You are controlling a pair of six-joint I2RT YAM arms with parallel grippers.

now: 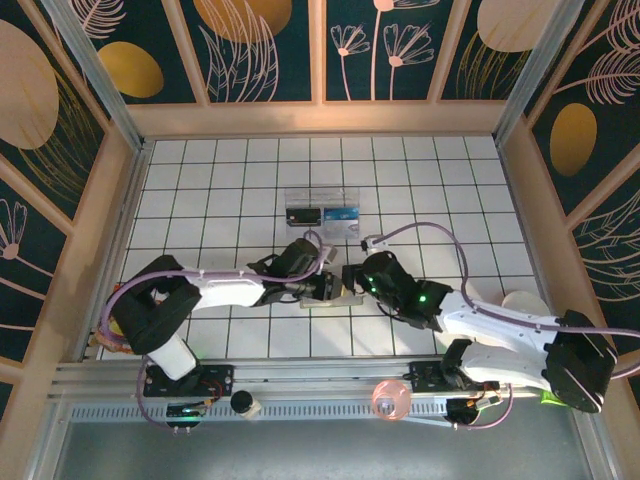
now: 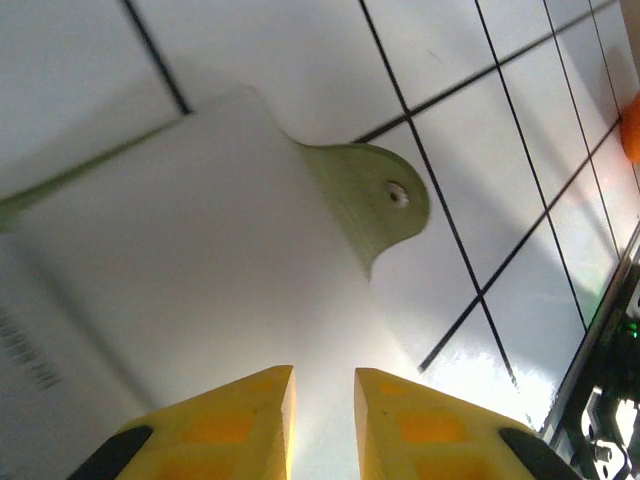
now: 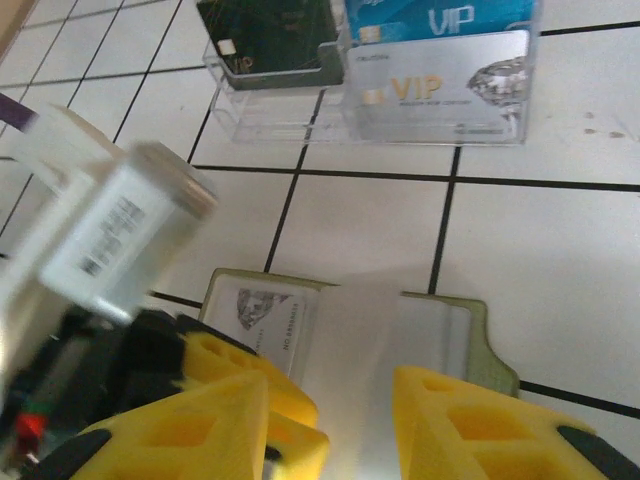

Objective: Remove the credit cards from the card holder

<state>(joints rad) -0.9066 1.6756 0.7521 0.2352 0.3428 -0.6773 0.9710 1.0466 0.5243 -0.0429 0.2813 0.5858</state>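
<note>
The olive-green card holder (image 3: 492,352) lies open on the white tiles, cream inside up, between the two arms (image 1: 343,293). A credit card (image 3: 262,312) with a printed number sits in its left pocket. A pale, blurred card (image 3: 385,345) stands up from its middle, between the fingers of my right gripper (image 3: 322,382), which is open; contact is unclear. My left gripper (image 2: 325,372) points down at the holder's cream face, its jaws a narrow gap apart with nothing pinched. The holder's green snap tab (image 2: 378,198) shows just beyond it. Both grippers (image 1: 322,285) (image 1: 354,279) meet over the holder.
A clear plastic box (image 1: 322,213) with dark, blue and silver VIP cards (image 3: 440,95) stands a tile beyond the holder. The left arm's white wrist block (image 3: 120,235) is blurred at the left. An orange ring (image 1: 390,400) and a small cap (image 1: 243,403) sit on the front rail.
</note>
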